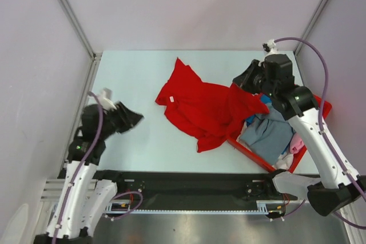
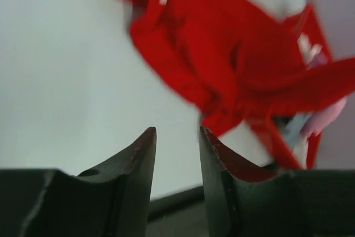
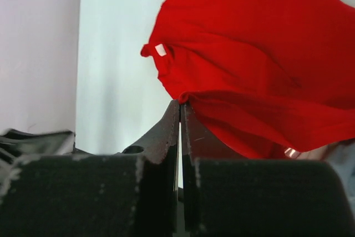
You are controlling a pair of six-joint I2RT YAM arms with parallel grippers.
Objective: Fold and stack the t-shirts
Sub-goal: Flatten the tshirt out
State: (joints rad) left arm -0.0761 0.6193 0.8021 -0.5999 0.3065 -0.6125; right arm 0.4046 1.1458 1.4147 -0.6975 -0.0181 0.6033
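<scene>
The large bright red t-shirt point(image 1: 203, 107) lies crumpled on the table's middle, its right part draped over the bin's edge. My right gripper point(image 1: 239, 81) is shut, its tips pinching a fold of the red t-shirt point(image 3: 260, 54) at the shirt's right side; in the right wrist view the gripper point(image 3: 181, 104) shows no gap. My left gripper point(image 1: 136, 119) is open and empty, over bare table left of the shirt; in the left wrist view the gripper point(image 2: 177, 134) points at the red t-shirt point(image 2: 222, 48). A grey-blue shirt point(image 1: 266, 132), a pink one point(image 1: 297, 143) and a blue one point(image 1: 264, 102) lie in the bin.
The rigid red plastic bin point(image 1: 257, 155) stands at the table's right, under my right arm. White cloth point(image 1: 284, 161) shows at its near corner. Walls close the table at the back and both sides. A black rail runs along the near edge.
</scene>
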